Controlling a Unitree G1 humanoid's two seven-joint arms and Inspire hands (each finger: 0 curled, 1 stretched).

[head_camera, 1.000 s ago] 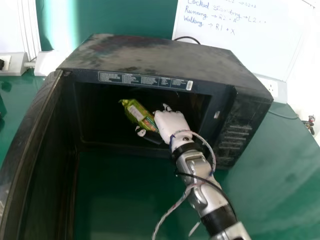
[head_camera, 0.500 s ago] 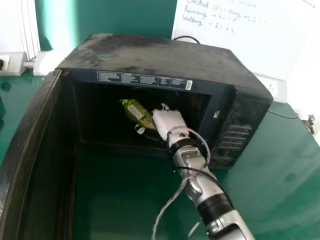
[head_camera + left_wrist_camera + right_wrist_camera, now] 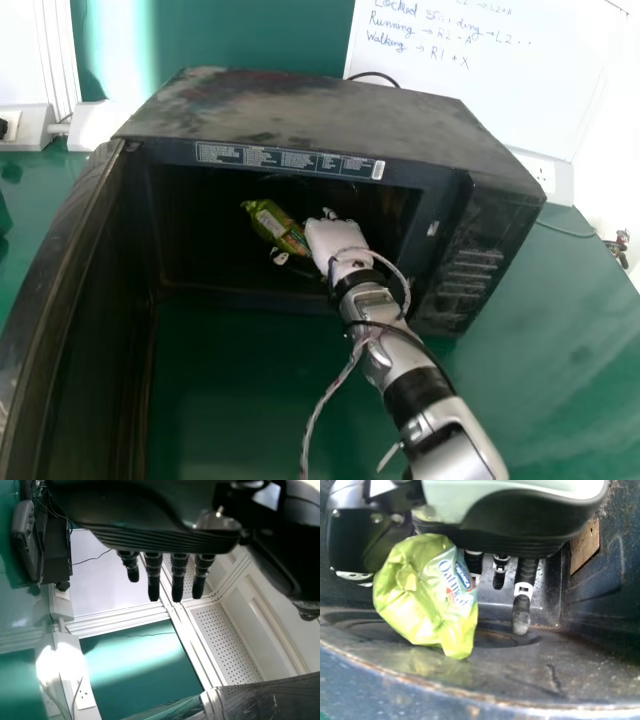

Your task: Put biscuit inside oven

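The whiteboard [image 3: 500, 110] bore handwriting, including "Locked", "Running" and "Walking → R1 + X". The green packet [image 3: 415, 597] read "Oatmeal", while the label strip [image 3: 285, 159] on the oven's front [image 3: 410, 183] carried print too small to make out.

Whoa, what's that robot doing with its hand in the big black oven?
The robot is putting a biscuit in a shiny green plastic packet into the black, box-shaped metal oven. Its white-and-black right hand has the packet between thumb and fingers, inside the oven, and hasn't let go yet. The dark oven door is wide open. The dark left hand isn't helping; its fingers hang straight and hold nothing.
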